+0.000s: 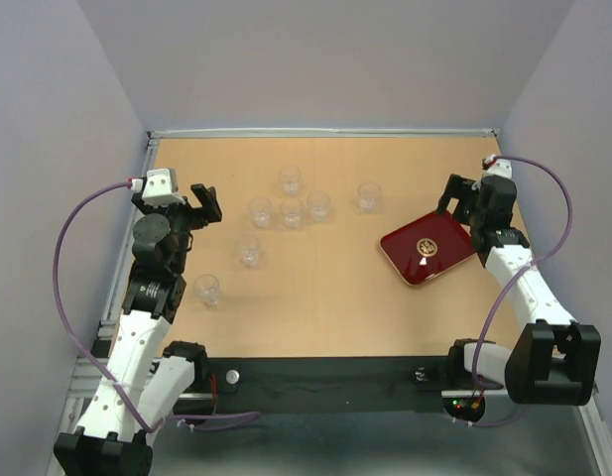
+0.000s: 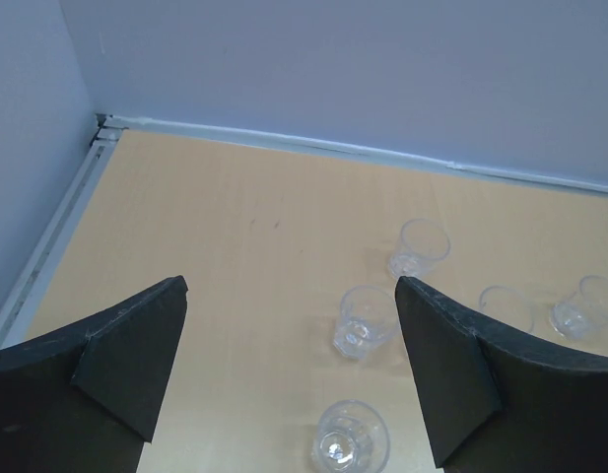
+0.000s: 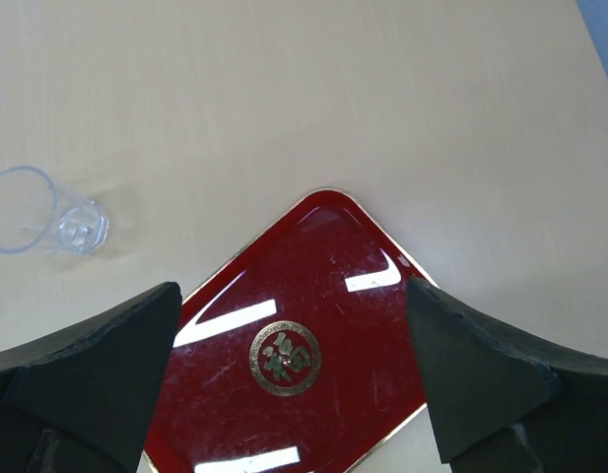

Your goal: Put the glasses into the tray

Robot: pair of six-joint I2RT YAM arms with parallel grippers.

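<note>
Seven small clear glasses stand on the tan table, left and centre: one near the front left (image 1: 206, 290), one behind it (image 1: 249, 249), a cluster (image 1: 292, 211), and one (image 1: 369, 195) nearest the tray. The dark red tray (image 1: 405, 253) with its gold emblem (image 1: 426, 246) lies empty at the right. My left gripper (image 1: 204, 203) is open and empty, raised left of the cluster; its view shows a glass (image 2: 351, 448) low between the fingers and another (image 2: 366, 320) beyond. My right gripper (image 1: 462, 203) is open and empty above the tray (image 3: 382, 335); one glass (image 3: 47, 222) shows at its left.
Grey walls enclose the table on the left, back and right, with a white strip (image 2: 284, 141) along the back edge. Both arm bases sit on the black front rail (image 1: 325, 382). Purple cables loop beside each arm.
</note>
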